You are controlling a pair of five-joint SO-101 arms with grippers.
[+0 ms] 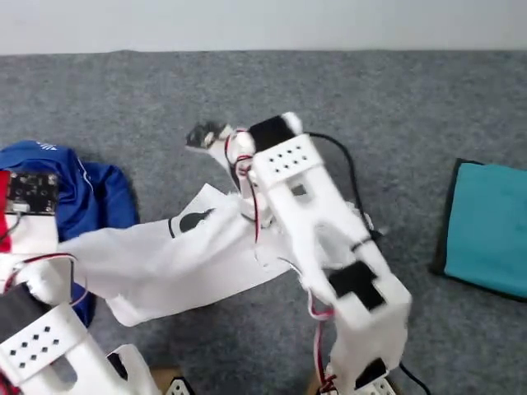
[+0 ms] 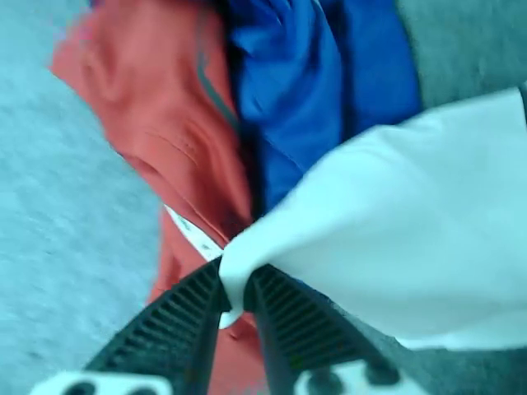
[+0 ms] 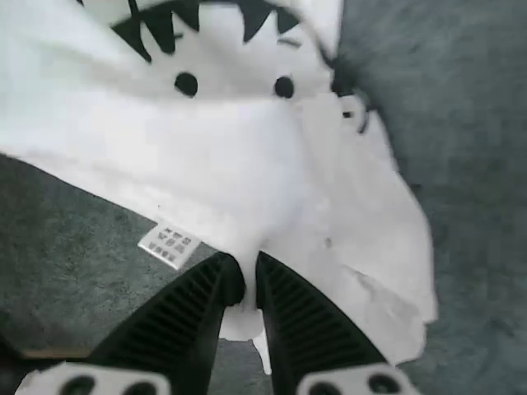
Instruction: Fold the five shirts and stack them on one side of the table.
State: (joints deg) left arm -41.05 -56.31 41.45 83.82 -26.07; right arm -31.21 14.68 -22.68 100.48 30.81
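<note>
left hand was closed on a corner of the white shirt, only a thin fold of cloth pinched between the ribbed pads. right hand was clamped on another edge of the same shirt, just beside a small sewn label; whether that edge was hem or collar could not be told. the shirt ran in a long wrinkled band between the two hands, across the middle of the grey counter, black print facing up. the left-hand corner lay over a heap of blue shirt and red shirt, the two touching at the counter's left edge. a teal shirt lay folded flat at the far right edge, well apart, with a dark layer showing under its rim. judgement: the cloth looked light and wholly limp, with no stiffness to hold a crease, so it would sag and bunch wherever unsupported. the rough counter would likely drag at it rather than let it slide. best holds seemed to be two matching corners along one edge, gripped deep, since a shallow pinch could slip out under tension.
</note>
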